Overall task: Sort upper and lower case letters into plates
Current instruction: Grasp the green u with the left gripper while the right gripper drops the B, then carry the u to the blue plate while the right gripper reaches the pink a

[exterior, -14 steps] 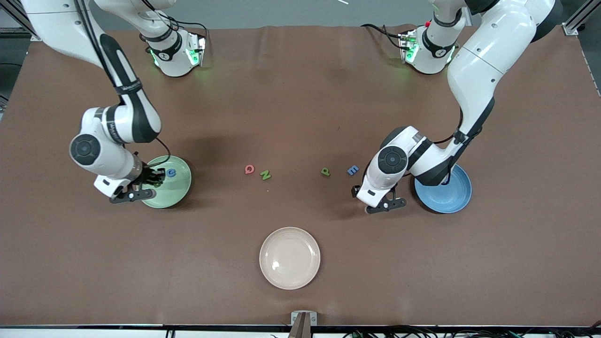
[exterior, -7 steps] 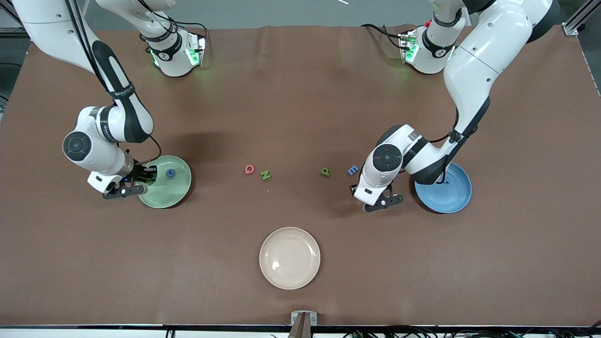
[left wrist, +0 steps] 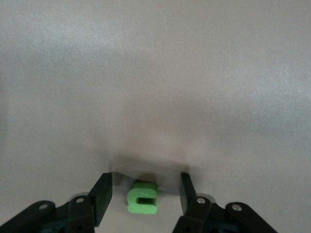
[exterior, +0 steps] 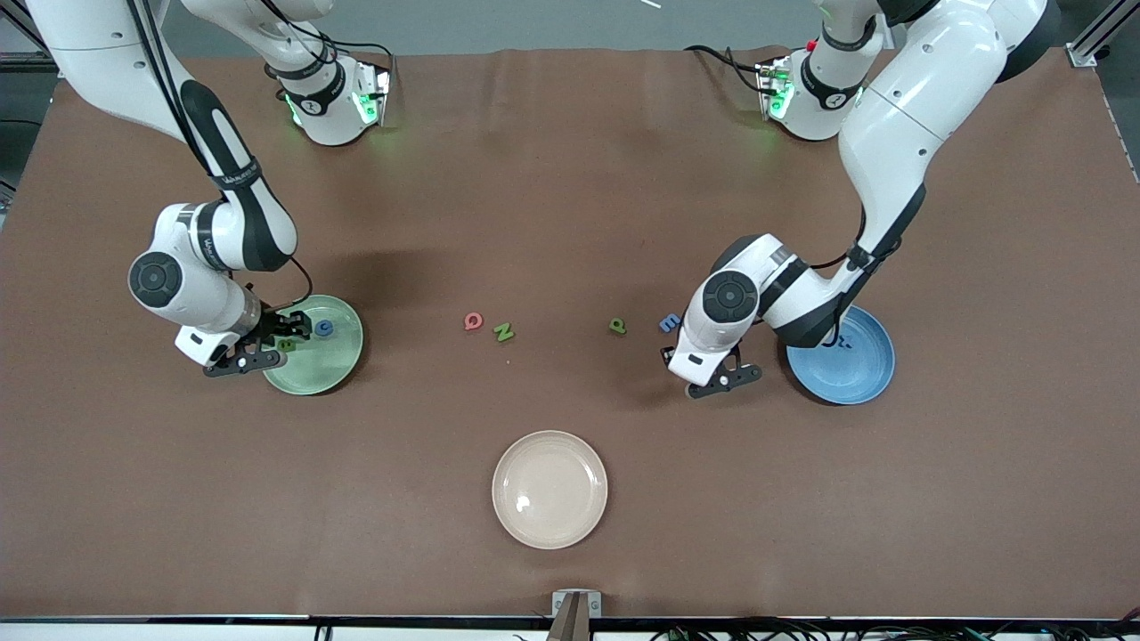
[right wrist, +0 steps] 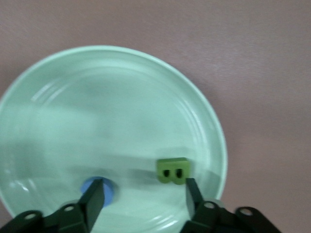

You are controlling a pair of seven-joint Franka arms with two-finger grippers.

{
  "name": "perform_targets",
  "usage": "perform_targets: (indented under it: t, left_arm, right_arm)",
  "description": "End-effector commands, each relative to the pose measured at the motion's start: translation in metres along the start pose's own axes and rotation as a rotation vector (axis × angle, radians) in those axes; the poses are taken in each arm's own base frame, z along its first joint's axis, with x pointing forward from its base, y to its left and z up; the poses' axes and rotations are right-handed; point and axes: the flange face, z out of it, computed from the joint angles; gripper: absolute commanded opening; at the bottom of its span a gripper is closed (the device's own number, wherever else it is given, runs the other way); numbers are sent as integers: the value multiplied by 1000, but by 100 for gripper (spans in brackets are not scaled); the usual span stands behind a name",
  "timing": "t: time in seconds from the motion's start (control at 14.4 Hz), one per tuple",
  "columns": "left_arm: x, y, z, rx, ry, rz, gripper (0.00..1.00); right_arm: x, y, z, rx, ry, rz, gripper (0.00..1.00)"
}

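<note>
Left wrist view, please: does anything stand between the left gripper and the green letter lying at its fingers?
Nothing visible does. The green letter lies flat on the table, between the open fingers of the left gripper, with a bare gap on each side of it.

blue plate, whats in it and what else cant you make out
- Blue plate: front view, left arm covers part; contents unclear.
- Blue letter on the table: front view, partly under the left arm.
- Green letter at the left hand: left wrist view, blurred, unreadable.
- Blue letter on mint plate: right wrist view, right hand partly covers it.
</note>
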Motion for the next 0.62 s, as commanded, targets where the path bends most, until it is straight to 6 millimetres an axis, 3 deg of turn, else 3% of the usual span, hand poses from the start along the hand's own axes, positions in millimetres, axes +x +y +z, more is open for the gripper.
perform_targets:
  t: [0.0, 0.35, 0.49, 0.55]
  left_arm:
    - [-7, 4, 0, 10, -1, -12, 64]
    - [-15, 2, 6, 22, -13, -5, 54]
    - [-16, 2, 7, 21, -14, -5, 46]
    - [-16, 2, 7, 21, -14, -5, 41]
  right_arm:
    - [3, -50, -7, 35, 7, 90, 100]
    - [11, -170, -19, 29, 44, 257, 100]
    - [5, -223, -17, 36, 70, 327, 100]
    - [1, -240, -12, 39, 78, 355, 100]
